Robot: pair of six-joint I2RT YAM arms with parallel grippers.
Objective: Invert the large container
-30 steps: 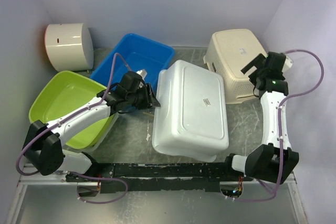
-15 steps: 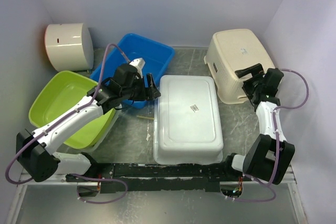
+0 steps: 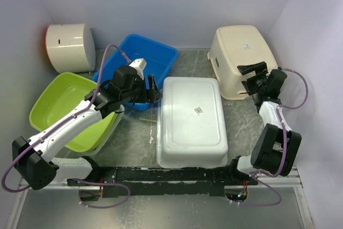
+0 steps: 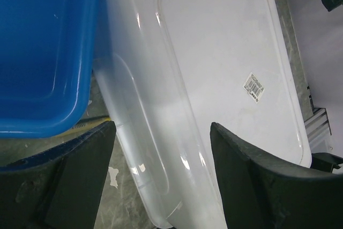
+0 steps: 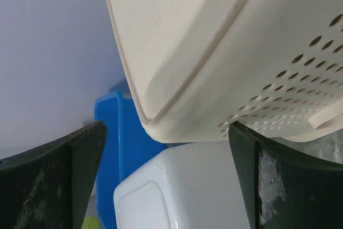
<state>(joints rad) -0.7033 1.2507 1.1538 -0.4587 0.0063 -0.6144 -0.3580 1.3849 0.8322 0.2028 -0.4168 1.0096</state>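
Observation:
The large white container (image 3: 193, 122) lies upside down and flat on the table, its base with a small label sticker (image 3: 199, 110) facing up. It also shows in the left wrist view (image 4: 214, 79) and in the right wrist view (image 5: 198, 186). My left gripper (image 3: 153, 88) is open and empty, just off the container's far left corner, apart from it. My right gripper (image 3: 247, 78) is open and empty, to the right of the container, beside the cream basket (image 3: 241, 57).
A blue tub (image 3: 142, 60) sits behind the left gripper and shows in the left wrist view (image 4: 37, 52). A green tub (image 3: 67, 105) stands at the left. A white round appliance (image 3: 69, 46) sits at the back left. The cream perforated basket shows in the upper right of the right wrist view (image 5: 225, 52).
The container has dropped from tilted to flat, base up. My left gripper has drawn back slightly to the left. My right arm has lowered and pulled back towards the basket.

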